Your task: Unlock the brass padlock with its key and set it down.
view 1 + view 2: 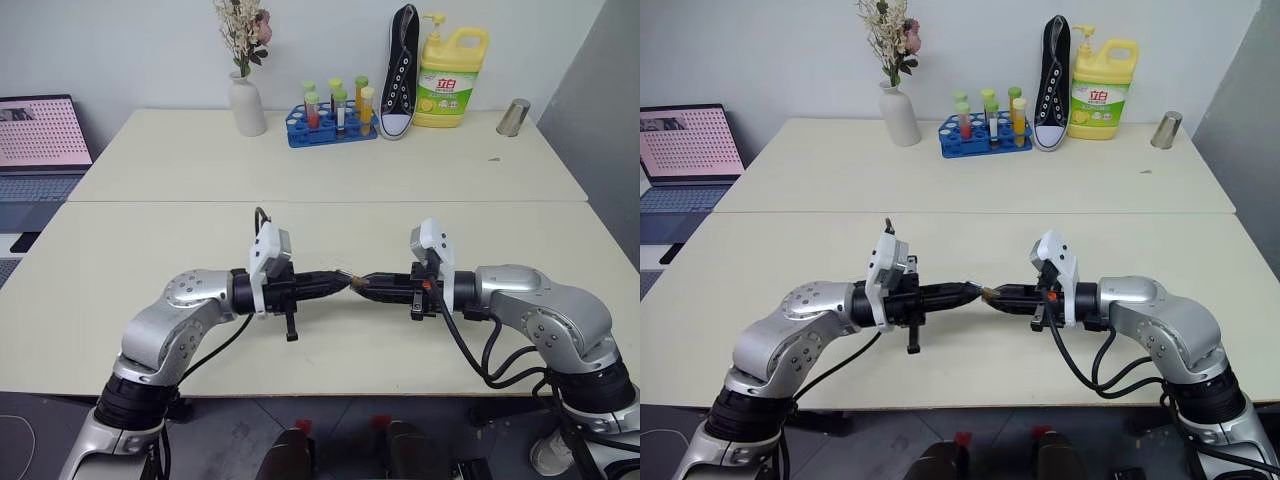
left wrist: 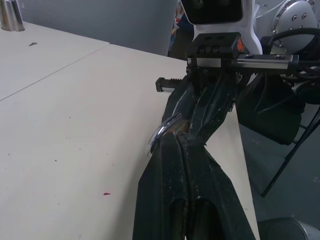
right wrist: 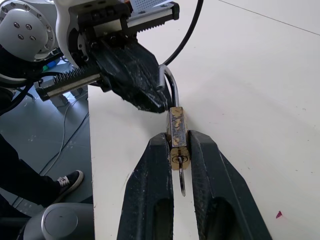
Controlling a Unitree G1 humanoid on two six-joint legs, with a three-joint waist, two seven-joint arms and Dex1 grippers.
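Observation:
Above the near table's front part, my two grippers meet tip to tip. The right gripper (image 3: 178, 139) is shut on the brass padlock (image 3: 176, 127), pinching its golden body between both fingers. The silvery key (image 3: 181, 184) sticks out of the padlock's underside, between those fingers. The thin silver shackle (image 3: 172, 87) curves away to the left gripper (image 2: 175, 137), whose black fingers are shut on each other beside the loop (image 2: 159, 134). From the head camera the padlock (image 1: 352, 282) is a small golden speck between the two fingertips.
Along the far table's back edge stand a white vase (image 1: 247, 105), a blue rack of tubes (image 1: 333, 122), a black shoe (image 1: 401, 68), a yellow detergent bottle (image 1: 451, 78) and a metal cup (image 1: 514, 117). A laptop (image 1: 40, 135) sits far left. Bare cream tabletop (image 1: 330, 240) lies beneath the grippers.

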